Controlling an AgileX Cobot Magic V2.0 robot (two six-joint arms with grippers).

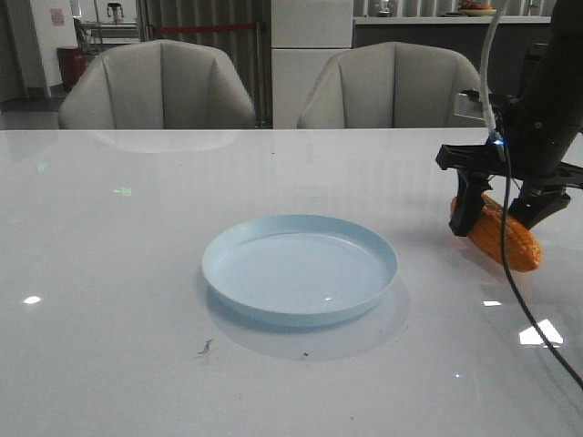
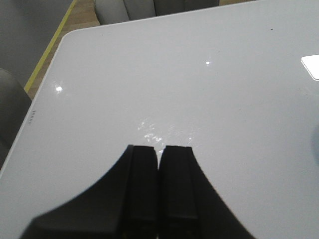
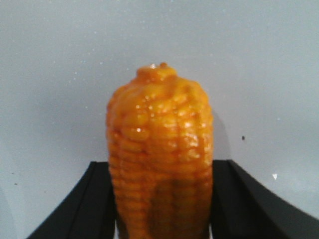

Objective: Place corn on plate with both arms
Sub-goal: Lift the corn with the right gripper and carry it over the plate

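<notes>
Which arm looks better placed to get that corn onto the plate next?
The right. Its tool straddles the corn, a finger on each side, right of the plate. The left tool is shut over bare table, with no corn in its view.

The corn's [image 3: 160,159] lower end is cut off in the right wrist view, its flanks in plain view between the right tool's [image 3: 162,219] fingers. The left tool [image 2: 159,191] is absent from the front view.
</notes>
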